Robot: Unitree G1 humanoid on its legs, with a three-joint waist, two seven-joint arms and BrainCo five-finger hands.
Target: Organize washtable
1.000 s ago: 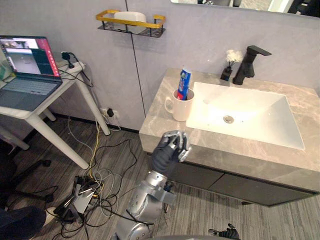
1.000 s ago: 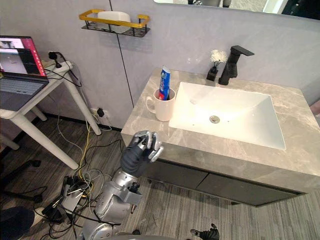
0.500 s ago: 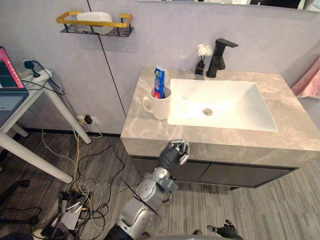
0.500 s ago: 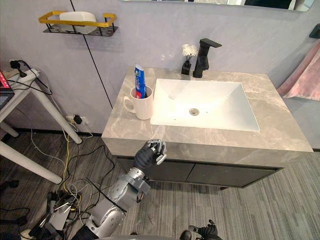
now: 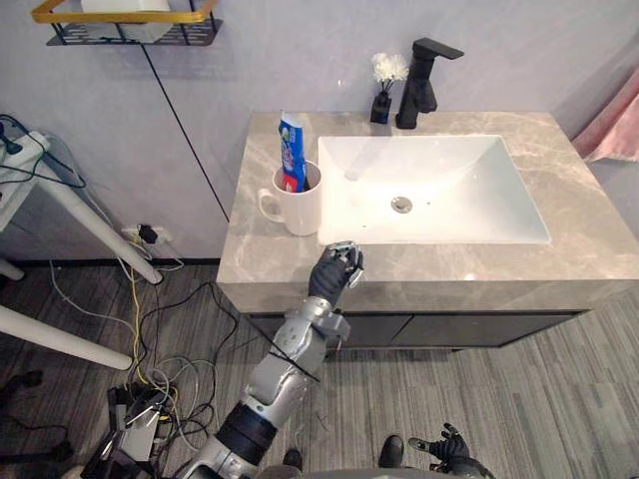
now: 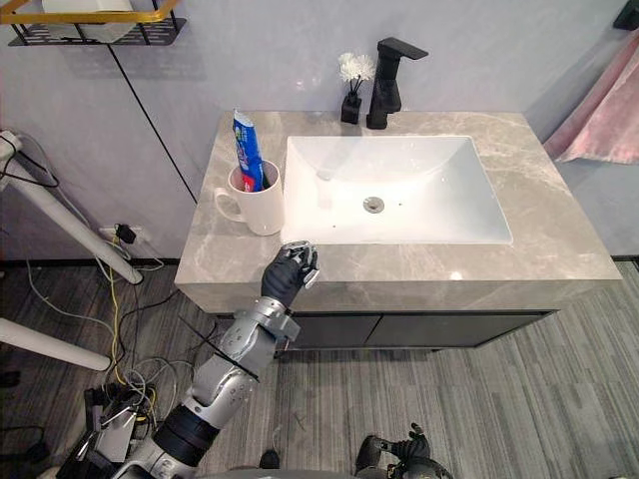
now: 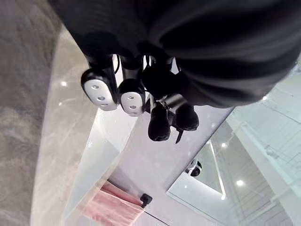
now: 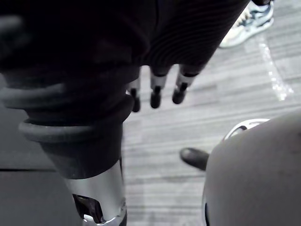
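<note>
you had the toothpaste standing in the mug, left hand curled empty at the counter's near edge, right hand hanging slack.

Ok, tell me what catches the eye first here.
A white mug holding a blue toothpaste tube stands on the grey counter, left of the white sink. The left hand, fingers curled and empty, is at the counter's front edge.

On the washtable a mug with a tube standing in it sits just left of the basin, the tap and a small vase stand behind it, and a wall shelf hangs farther left.
</note>
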